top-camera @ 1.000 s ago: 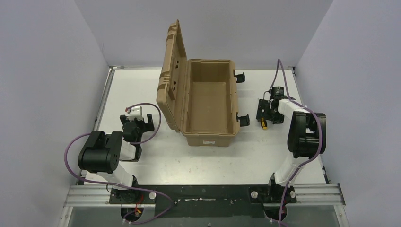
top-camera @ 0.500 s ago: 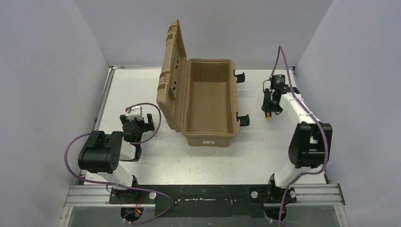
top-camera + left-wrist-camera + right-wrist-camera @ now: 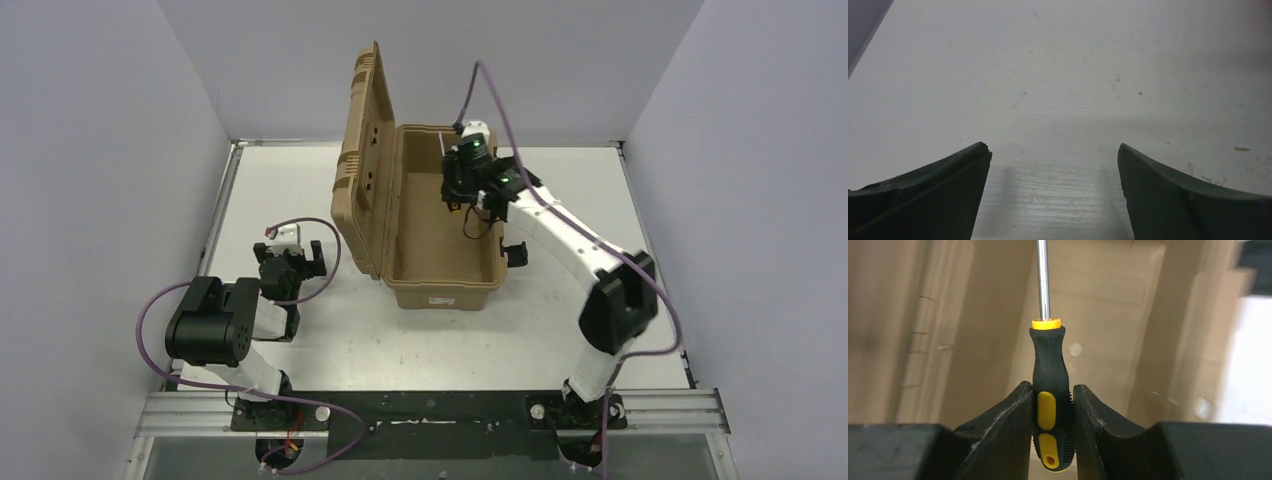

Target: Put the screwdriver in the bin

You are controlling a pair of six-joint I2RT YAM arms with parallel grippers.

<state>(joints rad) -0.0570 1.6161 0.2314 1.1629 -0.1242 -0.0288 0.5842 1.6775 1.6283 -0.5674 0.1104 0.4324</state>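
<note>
Rubbery black-and-yellow grip likely makes the slim, light, stiff steel-shafted screwdriver (image 3: 1049,355) easy to hold, and the right hand (image 3: 1052,389) pinches it there above the open tan plastic bin (image 3: 440,292); the left hand (image 3: 1052,146) gapes empty.

You can't see the screwdriver (image 3: 1050,370) tip; the top edge cuts its shaft. The bin (image 3: 1108,315) behind is blurred.
</note>
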